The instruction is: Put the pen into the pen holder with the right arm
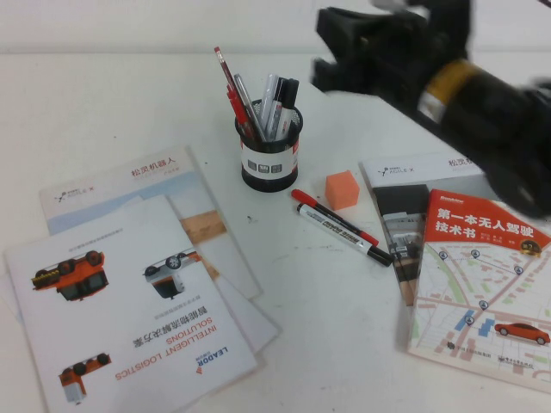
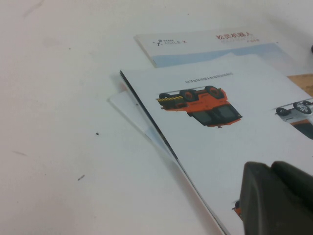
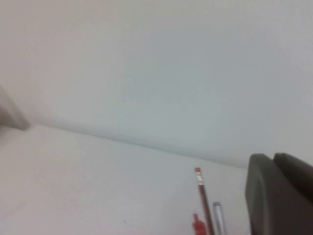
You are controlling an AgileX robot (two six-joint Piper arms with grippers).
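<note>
The black mesh pen holder (image 1: 269, 157) with a white label stands at the table's middle back. The thin silver-grey pen (image 1: 247, 101) stands in it, leaning left, among red pens and markers. Its tip also shows in the right wrist view (image 3: 217, 215) beside a red pencil (image 3: 201, 196). My right gripper (image 1: 320, 56) hangs blurred in the air above and to the right of the holder, holding nothing. Its fingers (image 3: 261, 196) lie together. My left gripper (image 2: 271, 196) is shut and empty over a brochure; it is out of the high view.
A red pen (image 1: 331, 215) and a white marker with a black cap (image 1: 344, 234) lie right of the holder beside an orange cube (image 1: 342, 189). Brochures (image 1: 129, 318) cover the left front. Booklets (image 1: 482, 284) lie at the right.
</note>
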